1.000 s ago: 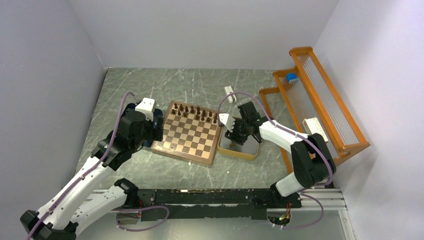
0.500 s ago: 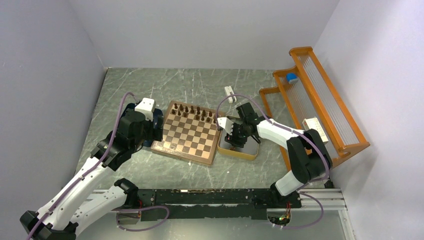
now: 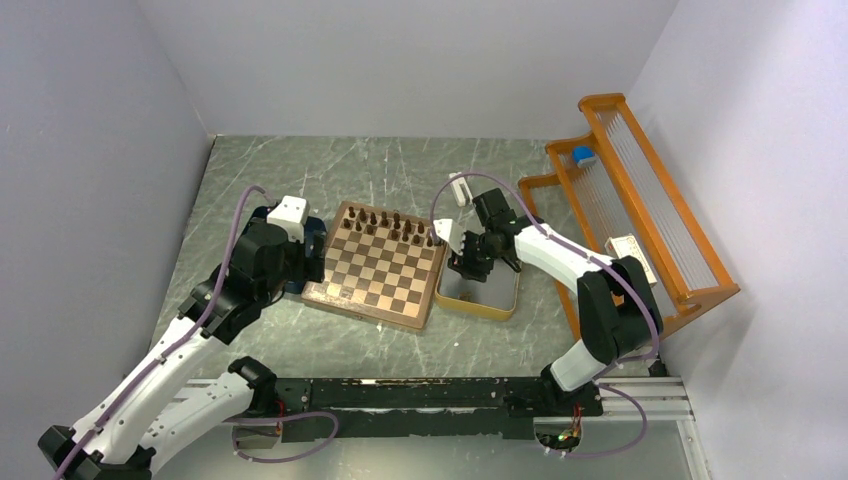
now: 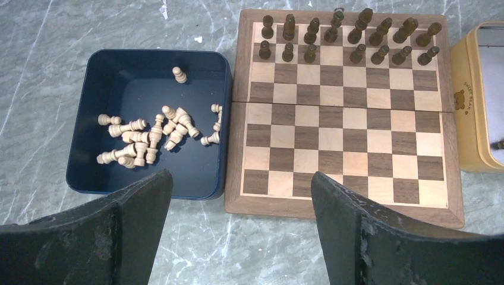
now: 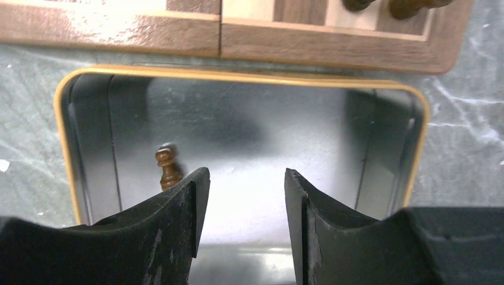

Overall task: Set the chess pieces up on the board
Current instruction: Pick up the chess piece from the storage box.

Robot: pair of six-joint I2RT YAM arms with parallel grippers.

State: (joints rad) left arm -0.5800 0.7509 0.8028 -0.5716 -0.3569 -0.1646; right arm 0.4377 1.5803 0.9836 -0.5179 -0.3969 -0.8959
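The board [image 3: 378, 265] lies mid-table and also shows in the left wrist view [image 4: 345, 107]. Several dark brown chess pieces [image 4: 350, 35] stand upright on its two far rows [image 3: 390, 222]. One dark pawn [image 5: 168, 168] lies in the yellow-rimmed tin [image 5: 238, 76], just outside my right gripper's left finger [image 5: 178, 208]. My right gripper [image 5: 246, 178] is open and empty, low over the tin [image 3: 478, 295]. My left gripper [image 4: 241, 184] is open and empty, above the table by the board's near-left corner [image 3: 290, 262].
A dark blue tray [image 4: 148, 172] holding several light chessmen [image 4: 148, 133] touches the board's left side [image 3: 312, 240]. An orange rack [image 3: 640, 210] with a blue object [image 3: 583, 155] and a white box [image 3: 628, 255] stands at right. A small white object [image 3: 459, 187] lies behind the tin.
My right gripper has shifted a little toward the far-left side of the tin, still open. The left arm has hardly moved.
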